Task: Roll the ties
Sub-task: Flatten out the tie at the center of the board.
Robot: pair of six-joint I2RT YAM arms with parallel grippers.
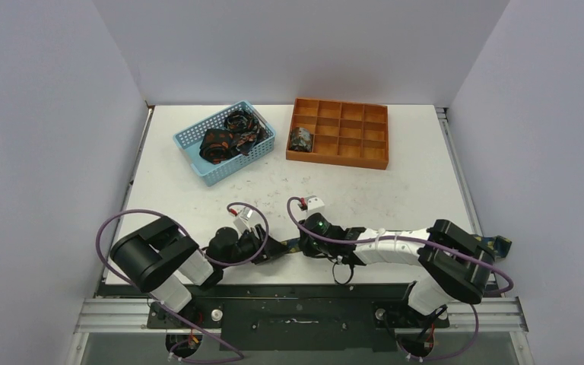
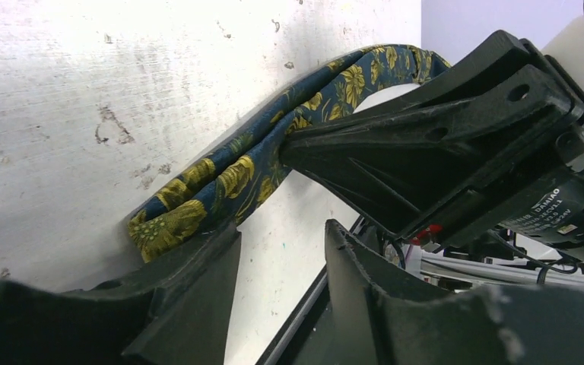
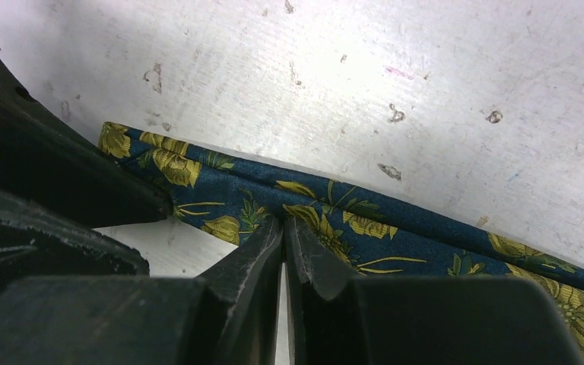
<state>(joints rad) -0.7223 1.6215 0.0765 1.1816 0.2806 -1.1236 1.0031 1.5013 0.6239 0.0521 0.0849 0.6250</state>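
A navy tie (image 3: 395, 220) with yellow flowers lies along the table's near edge; its far end (image 1: 500, 244) shows by the right arm's base. My right gripper (image 3: 284, 220) is shut, its tips pinching a fold of this tie. In the left wrist view the tie's folded end (image 2: 163, 220) rests against the outside of one left finger (image 2: 198, 274). My left gripper (image 2: 283, 226) is open with only bare table between its jaws. From above, the left gripper (image 1: 277, 248) and the right gripper (image 1: 298, 245) almost meet. A rolled tie (image 1: 300, 139) sits in an orange tray (image 1: 350, 161).
A light-blue mesh basket (image 1: 198, 163) at the back left holds dark ties with orange print (image 1: 224, 141). The orange tray stands at the back centre, with several compartments. The black rail of the table's near edge (image 2: 312, 304) runs just below both grippers.
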